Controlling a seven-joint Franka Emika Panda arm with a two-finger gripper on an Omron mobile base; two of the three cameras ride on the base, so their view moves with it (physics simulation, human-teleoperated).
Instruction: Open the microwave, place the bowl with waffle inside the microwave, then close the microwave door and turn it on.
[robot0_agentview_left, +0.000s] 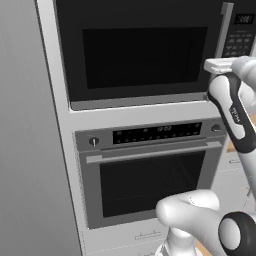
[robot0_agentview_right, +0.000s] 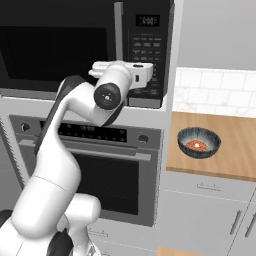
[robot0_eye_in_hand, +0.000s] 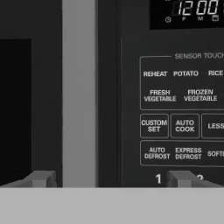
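Pincer (robot0_agentview_left: 214, 64) in the left base view sits raised beside the grey handle (robot0_agentview_left: 223, 31) of the shut microwave door (robot0_agentview_left: 140, 50), the silver oven (robot0_agentview_left: 150, 170) well below it

From the right base view, the pincer (robot0_agentview_right: 100, 70) faces the microwave (robot0_agentview_right: 85, 50); the bowl (robot0_agentview_right: 199, 142) holding the waffle (robot0_agentview_right: 196, 145) rests on the wooden counter (robot0_agentview_right: 235, 150), below and far to its right

Hand view: fingertips (robot0_eye_in_hand: 41, 178) spread wide, holding nothing, straddling the handle (robot0_eye_in_hand: 79, 92), keypad panel (robot0_eye_in_hand: 175, 109) just right

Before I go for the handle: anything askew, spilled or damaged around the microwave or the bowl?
Nothing stands out. The black microwave door sits shut and square, its grey bar handle straight between the open gripper tips. The striped blue-grey bowl stands upright on the wooden counter, orange waffle inside.
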